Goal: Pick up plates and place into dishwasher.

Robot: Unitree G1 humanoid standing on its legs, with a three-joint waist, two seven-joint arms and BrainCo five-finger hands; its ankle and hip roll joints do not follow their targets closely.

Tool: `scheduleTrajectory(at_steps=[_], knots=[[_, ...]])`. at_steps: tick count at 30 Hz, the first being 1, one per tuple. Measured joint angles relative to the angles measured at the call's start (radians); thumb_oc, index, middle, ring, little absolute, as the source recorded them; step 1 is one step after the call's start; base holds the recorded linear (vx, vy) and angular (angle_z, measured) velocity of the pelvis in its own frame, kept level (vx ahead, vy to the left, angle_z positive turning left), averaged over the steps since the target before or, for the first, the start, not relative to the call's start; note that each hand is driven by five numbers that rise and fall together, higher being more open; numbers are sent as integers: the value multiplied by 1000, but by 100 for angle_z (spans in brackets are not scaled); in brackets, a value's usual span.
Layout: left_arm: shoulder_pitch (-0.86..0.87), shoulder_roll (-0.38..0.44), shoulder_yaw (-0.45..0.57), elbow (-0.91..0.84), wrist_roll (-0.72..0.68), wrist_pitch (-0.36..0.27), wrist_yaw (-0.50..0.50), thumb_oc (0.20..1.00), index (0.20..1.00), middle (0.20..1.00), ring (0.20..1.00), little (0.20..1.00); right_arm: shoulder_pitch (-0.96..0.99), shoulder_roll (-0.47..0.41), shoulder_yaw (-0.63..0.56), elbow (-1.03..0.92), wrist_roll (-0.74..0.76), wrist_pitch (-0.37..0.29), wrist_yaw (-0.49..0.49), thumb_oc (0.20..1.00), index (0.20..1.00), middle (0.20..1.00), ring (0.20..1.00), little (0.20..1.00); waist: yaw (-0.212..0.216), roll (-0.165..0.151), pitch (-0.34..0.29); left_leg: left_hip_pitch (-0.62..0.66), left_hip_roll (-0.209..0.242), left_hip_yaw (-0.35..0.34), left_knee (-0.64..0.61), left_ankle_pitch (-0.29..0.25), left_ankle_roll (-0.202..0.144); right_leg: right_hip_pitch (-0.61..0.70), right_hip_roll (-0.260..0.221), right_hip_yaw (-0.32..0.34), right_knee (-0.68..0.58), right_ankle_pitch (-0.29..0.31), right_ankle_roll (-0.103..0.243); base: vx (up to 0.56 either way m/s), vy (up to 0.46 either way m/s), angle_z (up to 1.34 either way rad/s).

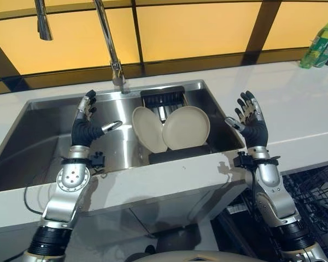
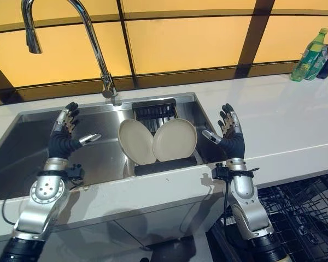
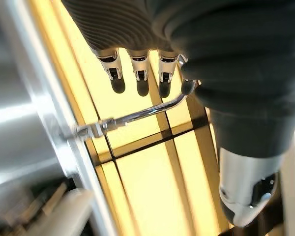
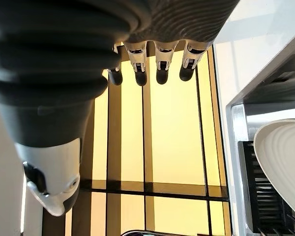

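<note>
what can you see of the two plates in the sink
Two round cream plates stand on edge in a dark dish rack at the right end of the steel sink, below the faucet. They look like glazed ceramic, plain, with a shallow rim. They lean toward each other, the right plate overlapping the left one's edge, faces turned toward the robot. The left hand and right hand hover open on either side, touching neither.

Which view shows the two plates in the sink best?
The left eye view: both plates stand on edge, leaning together in the black rack, unobstructed. The right eye view shows the same. The right wrist view catches one plate's edge; the left wrist view a blurred pale shape.
</note>
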Motion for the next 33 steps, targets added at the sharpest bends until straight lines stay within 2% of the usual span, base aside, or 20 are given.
scheduleTrajectory(at_steps=[2, 4, 6, 9, 13, 17, 22, 26, 28, 33], knots=[[-1, 28, 39, 42, 25, 0, -4, 1000, 1000, 1000, 1000, 1000, 2, -7, -27, 0, 2, 7, 8, 1000, 1000, 1000, 1000, 1000, 2, 7, 2, -30, 1, -7, 43, -9, -11, -12, 1, 8, 1, 2, -4, 0, 56, -8], [-1, 49, 50, 92, 27, -1, -6, 1000, 1000, 1000, 1000, 1000, 1, -18, -30, 1, 7, 8, 7, 1000, 1000, 1000, 1000, 1000, 4, 19, 7, -34, 0, -44, 62, -10, -13, -14, 1, 20, 1, 4, -9, 29, 140, -15], [-1, 49, 51, 122, 71, -5, -17, 1000, 1000, 1000, 1000, 1000, 1, -31, -30, 1, 6, 7, 0, 1000, 1000, 1000, 1000, 1000, 5, 42, 12, -26, 4, -76, 62, -14, -17, -14, 0, 35, 2, 6, -10, 48, 181, -21], [-3, 54, 51, 128, 153, -17, -27, 1000, 1000, 1000, 1000, 1000, 0, -37, -30, 1, 6, 10, -5, 1000, 1000, 1000, 1000, 1000, -2, 80, 10, -20, 7, -78, 37, -23, -18, -23, 0, 45, 2, 17, -1, 63, 167, -11], [-6, 132, 51, 132, 269, -24, -28, 1000, 1000, 1000, 1000, 1000, 3, -46, -42, 1, 8, 18, 0, 1000, 1000, 1000, 1000, 1000, -22, 81, 11, -7, 1, -76, 9, -15, -8, -25, -6, 55, 0, 20, 8, 69, 150, -7], [-8, 239, 53, 163, 374, -61, -15, 1000, 1000, 1000, 1000, 1000, 3, -68, -57, 1, 28, 29, 7, 1000, 1000, 1000, 1000, 1000, -25, 83, 10, -5, -6, -64, -7, -12, -3, -36, -14, 63, 1, 19, 14, 86, 137, -7], [-8, 249, 53, 165, 420, -119, -12, 1000, 1000, 1000, 1000, 1000, 3, -69, -55, 1, 28, 46, 9, 1000, 1000, 1000, 1000, 1000, -25, 83, 11, 3, -12, -51, -17, -10, 0, -37, -21, 77, 1, 19, 19, 88, 102, -9], [-8, 286, 43, 164, 562, -196, 7, 1000, 1000, 1000, 1000, 1000, 3, -75, -55, 3, 31, 51, 15, 1000, 1000, 1000, 1000, 1000, -31, 78, 14, 7, -13, -48, -18, -10, 0, -38, -19, 81, 1, 19, 19, 66, 93, -3], [-8, 324, 21, 164, 619, -221, 15, 1000, 1000, 1000, 1000, 1000, 3, -80, -56, 4, 45, 51, 24, 1000, 1000, 1000, 1000, 1000, -48, 75, 16, 9, -10, -47, -19, -11, 0, -38, -18, 83, 1, 20, 20, 37, 80, 0], [-20, 441, -91, 164, 739, -272, 11, 1000, 1000, 1000, 1000, 1000, 4, -111, -56, 10, 87, 51, 54, 1000, 1000, 1000, 1000, 1000, -56, 72, 22, 11, -11, -25, -19, -13, 4, -46, -22, 106, 1, 27, 26, 50, 77, -12]])
